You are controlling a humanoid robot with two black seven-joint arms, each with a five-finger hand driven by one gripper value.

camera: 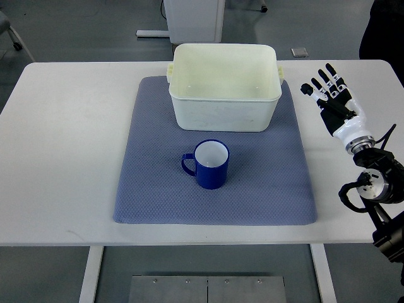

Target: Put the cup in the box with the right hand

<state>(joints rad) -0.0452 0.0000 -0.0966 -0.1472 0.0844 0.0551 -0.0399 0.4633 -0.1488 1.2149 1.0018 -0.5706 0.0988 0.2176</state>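
1. Top view, the task's things: a blue cup [211, 164] is seen standing upright on a blue-grey mat [151, 189], its handle turned to the picture's left and its white inside bare. Just beyond it, on the far part of the same mat, a cream box [225, 117] is set, open at the top, with nothing seen inside. Cup and box are near each other but apart.

2. Top view, the hands: the right hand [331, 98] is held over the white table [63, 158] at the right, off the mat and well apart from the cup. Its fingers are spread wide and nothing is held. The left arm is not seen.

3. Progress, as judged: nothing of the task is done yet. The cup is untouched and not in the box.

4. What is left, as judged: the hand must be brought across to the cup, the cup grasped, lifted over the near wall of the box, and released inside.
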